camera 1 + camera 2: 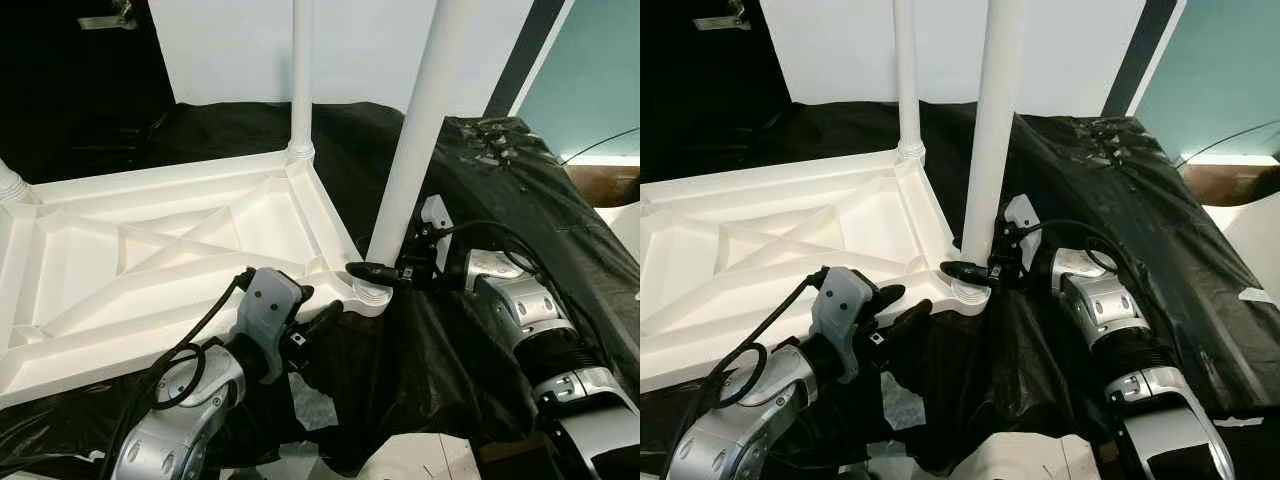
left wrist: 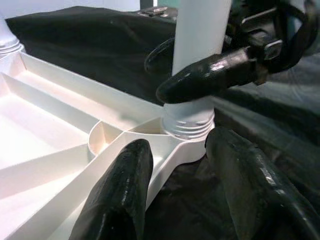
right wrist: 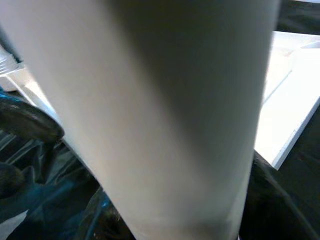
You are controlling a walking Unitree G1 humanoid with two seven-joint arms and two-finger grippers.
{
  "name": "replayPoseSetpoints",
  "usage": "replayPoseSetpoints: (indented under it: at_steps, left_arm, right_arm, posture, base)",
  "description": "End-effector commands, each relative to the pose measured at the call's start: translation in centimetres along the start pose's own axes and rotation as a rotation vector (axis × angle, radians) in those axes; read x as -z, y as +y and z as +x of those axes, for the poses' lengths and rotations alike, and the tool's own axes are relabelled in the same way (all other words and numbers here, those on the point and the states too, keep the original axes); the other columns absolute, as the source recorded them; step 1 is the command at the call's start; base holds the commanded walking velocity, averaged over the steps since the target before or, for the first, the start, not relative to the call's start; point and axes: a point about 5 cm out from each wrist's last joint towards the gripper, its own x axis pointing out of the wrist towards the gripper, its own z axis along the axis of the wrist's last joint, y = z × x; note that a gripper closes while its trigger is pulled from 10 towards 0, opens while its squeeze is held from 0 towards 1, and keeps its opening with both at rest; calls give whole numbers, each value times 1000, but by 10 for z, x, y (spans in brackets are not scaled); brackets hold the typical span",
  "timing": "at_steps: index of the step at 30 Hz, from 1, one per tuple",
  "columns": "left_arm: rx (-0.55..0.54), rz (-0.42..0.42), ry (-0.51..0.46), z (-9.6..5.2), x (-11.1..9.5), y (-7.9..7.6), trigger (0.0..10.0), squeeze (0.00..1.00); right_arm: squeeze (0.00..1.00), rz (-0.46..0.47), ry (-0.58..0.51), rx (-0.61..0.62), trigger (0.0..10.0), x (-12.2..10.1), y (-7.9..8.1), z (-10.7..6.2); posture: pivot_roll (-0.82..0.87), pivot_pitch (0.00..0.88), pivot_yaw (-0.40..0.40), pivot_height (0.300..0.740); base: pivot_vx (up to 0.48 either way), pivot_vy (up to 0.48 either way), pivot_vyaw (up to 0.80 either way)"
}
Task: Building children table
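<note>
The white table top (image 1: 150,250) lies upside down on black cloth, ribs facing up. A far leg (image 1: 301,70) stands in its back corner, and a leg base (image 1: 8,185) shows at the left edge. The near leg (image 1: 425,120) stands tilted in the near corner's threaded socket (image 2: 187,122). My right gripper (image 1: 370,268) is shut around this leg just above the socket; one of its fingers (image 2: 215,75) crosses the leg's front. My left gripper (image 1: 315,318) is open just below that corner, with the table's edge between its fingers (image 2: 120,190).
Black cloth (image 1: 480,200) covers the whole work surface and drops off at the right. A white panel (image 1: 230,50) stands behind the table top. A white paper scrap (image 1: 315,400) lies under my left arm. Teal wall (image 1: 590,80) is at the right.
</note>
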Motion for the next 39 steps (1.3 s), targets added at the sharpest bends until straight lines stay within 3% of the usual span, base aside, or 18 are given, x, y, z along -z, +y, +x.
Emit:
replayPoseSetpoints:
  at_steps: [1, 2, 4, 5, 10, 11, 12, 15, 19, 24, 25, 26, 27, 34, 35, 36, 38, 39]
  left_arm:
    - [-125, -3, 2, 0, 0, 4, 10000, 0]
    - [-135, -8, -3, 1, 0, 4, 10000, 0]
    - [-140, -11, -5, 2, 0, 4, 10000, 0]
    - [-143, -12, -4, 3, 2, 2, 10000, 0]
    - [-145, -17, -1, 4, 2, 1, 10000, 0]
    - [-142, -16, 2, 4, 3, 0, 10000, 0]
    - [-142, -16, 2, 4, 3, 0, 10000, 0]
    - [-135, -13, 5, 5, 2, 0, 10000, 0]
    - [-130, -13, 0, 6, -1, 1, 10000, 0]
    - [-122, 4, 2, 7, -1, 2, 10000, 0]
    - [-121, 7, 1, 7, -1, 4, 10000, 0]
    - [-121, 7, 1, 7, -1, 4, 10000, 0]
    - [-121, 8, -1, 8, -2, 5, 10000, 0]
    - [-115, 16, -4, 11, -3, 6, 10000, 0]
    - [-105, 24, -4, 12, -3, 6, 10000, 0]
    - [-98, 32, -3, 11, -2, 5, 10000, 0]
    - [-93, 37, -2, 11, -1, 5, 10000, 0]
    - [-95, 48, 5, 12, 0, 6, 10000, 0]
  right_arm:
    - [0, 48, 45, 63, 0, 11, 2, 1]
    - [0, 50, 51, 119, 5686, 12, 3, 3]
    - [0, 57, 53, 165, 5686, 14, 4, 5]
    - [0, 69, 52, 270, 10000, 16, 8, 8]
    - [0, 113, 51, 398, 10000, 20, 15, 12]
    - [0, 140, 52, 495, 10000, 23, 19, 14]
    - [0, 140, 52, 495, 10000, 23, 19, 14]
    - [0, 203, 57, 749, 10000, 29, 27, 17]
    - [0, 200, 7, 737, 10000, 21, 37, 25]
    - [0, 212, -13, 754, 10000, 17, 39, 23]
    - [659, 219, -26, 764, 10000, 15, 39, 22]
    - [659, 219, -26, 764, 10000, 15, 39, 22]
    - [1000, 223, -37, 763, 10000, 12, 39, 21]
    - [1000, 201, -98, 719, 10000, 3, 33, 10]
    - [843, 183, -107, 634, 10000, 4, 24, -2]
    - [565, 168, -106, 589, 10000, 5, 21, -7]
    - [565, 159, -105, 562, 10000, 5, 19, -9]
    - [0, 163, -104, 516, 10000, 5, 17, -11]
  posture:
    - [168, 63, -116, 740]
    - [164, 68, -117, 740]
    - [164, 68, -117, 740]
    - [160, 74, -113, 740]
    - [152, 81, -108, 740]
    - [150, 83, -103, 740]
    - [150, 83, -103, 740]
    - [146, 90, -87, 740]
    - [143, 94, -72, 740]
    - [134, 94, -62, 740]
    - [131, 93, -59, 740]
    - [131, 93, -59, 740]
    - [126, 93, -54, 740]
    - [118, 86, -46, 740]
    - [109, 75, -52, 740]
    - [108, 72, -53, 740]
    - [108, 72, -53, 740]
    - [109, 59, -51, 740]
  base:
    - [0, 0, 0]
    - [0, 0, 0]
    - [0, 0, 0]
    - [0, 0, 0]
    - [0, 0, 0]
    - [0, 0, 0]
    - [0, 0, 0]
    - [0, 0, 0]
    - [0, 0, 0]
    - [0, 0, 0]
    - [0, 0, 0]
    - [0, 0, 0]
    - [0, 0, 0]
    - [0, 0, 0]
    - [0, 0, 0]
    - [0, 0, 0]
    - [0, 0, 0]
    - [0, 0, 0]
